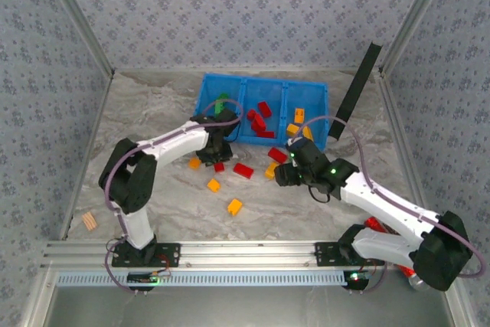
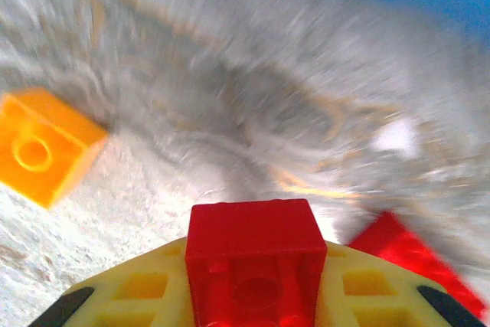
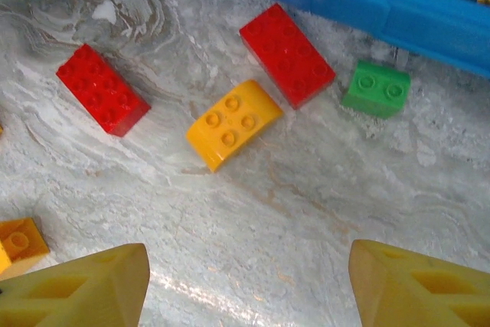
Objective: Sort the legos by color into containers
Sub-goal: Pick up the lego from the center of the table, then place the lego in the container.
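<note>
- Fingers (image 2: pixel 142 289) of left gripper (image 1: pixel 218 155): yellow, clamped on a small red brick (image 2: pixel 256 254) with one pad at each side. The gripper sits low over the marble table (image 1: pixel 153 112), just in front of the blue tray (image 1: pixel 205 89).
- Fingers (image 3: pixel 84 285) of right gripper (image 3: pixel 249 289): yellow, spread wide with nothing between them, above bare table near the tray's front wall.
- Blue tray: three compartments side by side at the far end of the table. The left one holds a green piece (image 1: pixel 222 101), the middle one red pieces (image 1: pixel 260 116), the right one orange-yellow pieces (image 1: pixel 295 120).
- Loose legos, right wrist view:
  - red oblong (image 3: pixel 102 89);
  - second red oblong (image 3: pixel 287 53), near the tray wall;
  - rounded orange-yellow brick (image 3: pixel 233 122), between the two and just beside the second;
  - green two-stud brick (image 3: pixel 376 89), just beside the tray wall.
- Loose legos, left wrist view: orange brick (image 2: pixel 42 147) at the left; red piece (image 2: pixel 406 254) at the right, blurred.
- Loose legos, near part of the table: two orange ones (image 1: pixel 234 206) and (image 1: pixel 213 185), apart from each other.
- Black bar (image 1: pixel 360 86): tilted, at the far right.
</note>
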Motion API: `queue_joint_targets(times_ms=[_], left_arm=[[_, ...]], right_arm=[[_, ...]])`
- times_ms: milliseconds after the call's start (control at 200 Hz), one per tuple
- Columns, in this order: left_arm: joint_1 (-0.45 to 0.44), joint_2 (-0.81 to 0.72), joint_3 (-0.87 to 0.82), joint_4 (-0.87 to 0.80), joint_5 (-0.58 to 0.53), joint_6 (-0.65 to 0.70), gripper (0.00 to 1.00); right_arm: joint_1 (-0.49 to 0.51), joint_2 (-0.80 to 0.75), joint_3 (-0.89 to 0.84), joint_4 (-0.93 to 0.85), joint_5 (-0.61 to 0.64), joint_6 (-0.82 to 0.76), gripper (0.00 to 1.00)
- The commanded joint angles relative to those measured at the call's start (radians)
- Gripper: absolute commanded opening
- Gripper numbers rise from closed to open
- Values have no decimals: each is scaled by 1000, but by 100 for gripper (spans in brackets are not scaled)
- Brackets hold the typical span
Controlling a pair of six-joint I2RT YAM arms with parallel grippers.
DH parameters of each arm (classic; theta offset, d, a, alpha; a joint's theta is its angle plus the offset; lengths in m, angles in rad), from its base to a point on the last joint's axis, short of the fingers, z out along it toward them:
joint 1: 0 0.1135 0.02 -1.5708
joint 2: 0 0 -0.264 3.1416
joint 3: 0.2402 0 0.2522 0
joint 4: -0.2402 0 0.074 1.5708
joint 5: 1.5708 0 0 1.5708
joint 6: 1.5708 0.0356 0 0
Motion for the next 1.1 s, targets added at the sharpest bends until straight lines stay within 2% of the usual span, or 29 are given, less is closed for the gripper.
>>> queue_joint_targets(times_ms=[0, 160, 335, 415, 725, 835, 1094], left_arm=[[-23, -41, 139, -55, -116, 95, 5], [-43, 29, 312, -42, -184, 172, 4], [-59, 189, 533, -33, -232, 269, 5], [-59, 304, 677, -75, -226, 301, 5], [-46, 692, 1146, -203, -153, 319, 5], [-43, 737, 1200, -208, -145, 325, 6], [-25, 743, 1178, -211, -116, 322, 7]], right_arm=[[10, -45, -40, -22, 3, 74, 72], [12, -85, -83, -9, -32, 175, 73], [18, -106, -148, 44, -76, 319, 79], [20, -107, -161, 88, -136, 315, 83], [31, -100, -105, 75, -118, 333, 88], [29, -80, -99, 90, -129, 330, 89], [27, -24, -82, 112, -136, 304, 89]])
